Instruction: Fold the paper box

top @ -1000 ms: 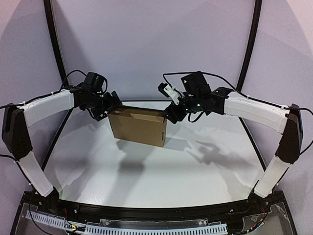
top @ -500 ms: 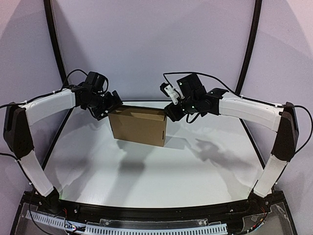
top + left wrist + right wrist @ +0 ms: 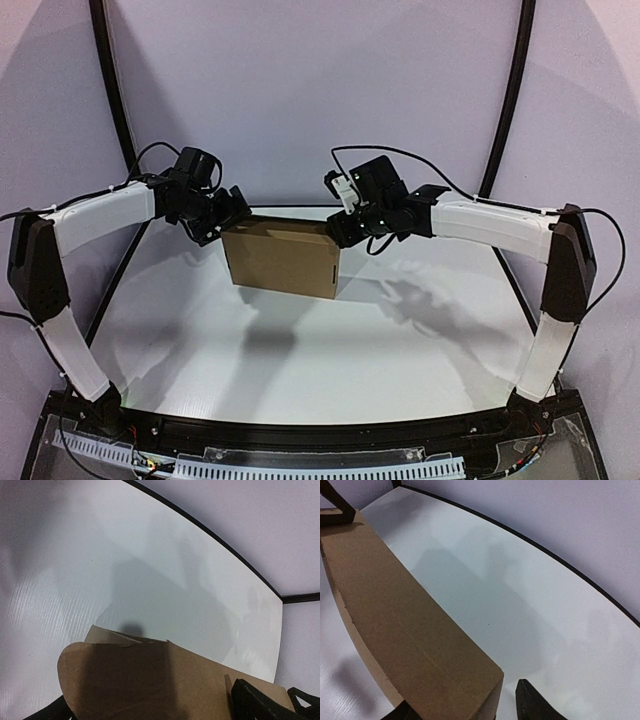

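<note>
The paper box (image 3: 283, 258) is a brown cardboard box standing upright on the white table (image 3: 400, 340), towards the back. My left gripper (image 3: 226, 214) is at its top left corner. In the left wrist view the cardboard (image 3: 150, 675) spans the wide gap between my jaws, and the right fingertip (image 3: 252, 700) touches it; my left gripper (image 3: 150, 707) is open. My right gripper (image 3: 340, 228) is at the top right corner. In the right wrist view the box's narrow top face (image 3: 405, 625) lies between the open jaws of my right gripper (image 3: 462, 700), with a gap at the right fingertip (image 3: 530, 700).
A black rail (image 3: 120, 270) borders the white table on the left, back and right. Lilac walls stand close behind the box. Bare table surface lies in front of the box, with the arms' shadows on it.
My right gripper has moved left, closer onto the box's top right corner. The box and my left arm have not moved.
</note>
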`<state>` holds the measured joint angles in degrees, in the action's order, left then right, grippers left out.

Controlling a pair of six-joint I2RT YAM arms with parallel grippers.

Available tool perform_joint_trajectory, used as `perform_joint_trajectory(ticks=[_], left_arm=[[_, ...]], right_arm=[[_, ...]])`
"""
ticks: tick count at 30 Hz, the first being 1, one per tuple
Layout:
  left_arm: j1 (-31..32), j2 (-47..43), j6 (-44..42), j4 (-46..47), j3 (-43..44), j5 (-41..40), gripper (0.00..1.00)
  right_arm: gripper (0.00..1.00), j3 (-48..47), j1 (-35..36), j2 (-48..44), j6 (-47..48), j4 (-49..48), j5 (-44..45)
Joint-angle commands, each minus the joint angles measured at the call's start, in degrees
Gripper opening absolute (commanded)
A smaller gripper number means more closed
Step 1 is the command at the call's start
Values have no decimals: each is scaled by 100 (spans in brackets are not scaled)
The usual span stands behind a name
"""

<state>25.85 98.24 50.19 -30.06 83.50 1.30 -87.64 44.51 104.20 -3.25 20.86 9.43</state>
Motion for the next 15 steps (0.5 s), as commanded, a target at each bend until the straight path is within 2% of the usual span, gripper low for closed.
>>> perform_joint_trajectory(ticks=[1, 4, 10, 15], left_arm=[[-1, -149, -348, -273, 128, 41, 99], [-1, -440, -694, -544, 198, -187, 99], [-1, -1150, -1968, -1356, 216, -901, 99], [-2, -1524, -2476, -1889, 203, -1055, 99]], right_arm=[[55, 55, -5, 282, -59, 488, 176], [52, -53, -115, 304, -153, 578, 58], [52, -522, -303, 404, -144, 832, -388], [51, -904, -312, 657, -114, 1022, -743]])
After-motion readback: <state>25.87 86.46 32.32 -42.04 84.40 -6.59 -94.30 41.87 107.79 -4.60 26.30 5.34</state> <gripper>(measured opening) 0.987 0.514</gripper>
